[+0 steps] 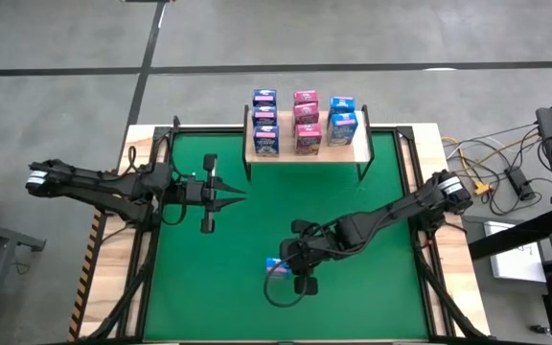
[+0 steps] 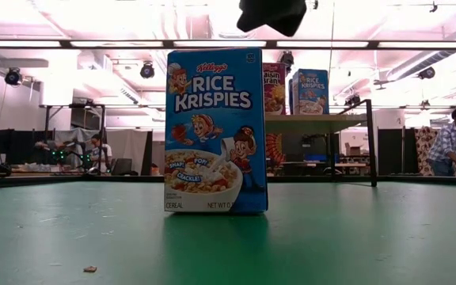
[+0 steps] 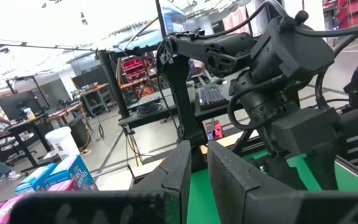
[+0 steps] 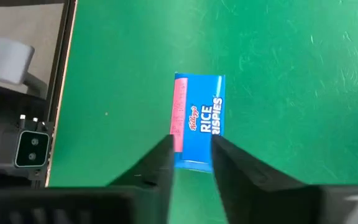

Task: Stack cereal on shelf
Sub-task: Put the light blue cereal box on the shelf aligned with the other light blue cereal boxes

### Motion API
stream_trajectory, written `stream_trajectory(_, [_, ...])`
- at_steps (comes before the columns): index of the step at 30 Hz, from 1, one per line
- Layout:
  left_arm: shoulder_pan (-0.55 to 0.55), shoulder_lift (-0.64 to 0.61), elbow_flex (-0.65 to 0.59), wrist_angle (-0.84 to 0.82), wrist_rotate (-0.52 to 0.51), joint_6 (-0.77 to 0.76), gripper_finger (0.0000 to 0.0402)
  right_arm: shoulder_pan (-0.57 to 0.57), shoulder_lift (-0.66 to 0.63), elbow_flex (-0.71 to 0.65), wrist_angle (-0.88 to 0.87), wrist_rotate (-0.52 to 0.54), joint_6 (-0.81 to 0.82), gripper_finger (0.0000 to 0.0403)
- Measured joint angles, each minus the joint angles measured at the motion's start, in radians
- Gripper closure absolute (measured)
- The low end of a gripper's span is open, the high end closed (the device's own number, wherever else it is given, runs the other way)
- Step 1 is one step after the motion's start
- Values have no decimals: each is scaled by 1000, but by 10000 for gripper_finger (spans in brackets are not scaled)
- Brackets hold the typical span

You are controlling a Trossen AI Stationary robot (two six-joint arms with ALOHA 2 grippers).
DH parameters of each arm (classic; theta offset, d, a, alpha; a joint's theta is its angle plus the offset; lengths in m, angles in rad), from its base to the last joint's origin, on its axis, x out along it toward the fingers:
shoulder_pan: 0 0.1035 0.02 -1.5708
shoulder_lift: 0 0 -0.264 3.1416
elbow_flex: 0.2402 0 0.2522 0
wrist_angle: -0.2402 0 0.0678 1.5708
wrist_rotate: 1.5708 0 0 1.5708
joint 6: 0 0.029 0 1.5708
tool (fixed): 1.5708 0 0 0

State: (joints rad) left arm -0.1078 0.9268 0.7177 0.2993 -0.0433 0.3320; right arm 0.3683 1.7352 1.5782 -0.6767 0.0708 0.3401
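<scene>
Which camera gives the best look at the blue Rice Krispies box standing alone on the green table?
The low view: the Rice Krispies box stands upright, its whole front readable. The right wrist view shows only its top; the high view, a blue speck; the left wrist view, nothing.

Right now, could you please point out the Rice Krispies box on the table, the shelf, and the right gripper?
Rice Krispies box (image 2: pixel 215 131): low view, middle of its printed front.
Shelf (image 1: pixel 362 151): high view, bare wood at its right end.
Right gripper (image 4: pixel 191 160): right wrist view, midway between its fingertips, above the box.
</scene>
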Motion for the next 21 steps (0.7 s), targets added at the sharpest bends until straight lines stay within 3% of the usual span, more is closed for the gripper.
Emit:
stream_trajectory(11, [0,3,0,9,1,-19,364,0,71,0,61,11,-20,109])
stream_trajectory(15, [0,3,0,6,1,-20,364,-9,105,-1,78,6,-19,79])
stream_trajectory(21, [0,3,0,-1,1,-27,364,-21,105,-1,85,10,-17,77])
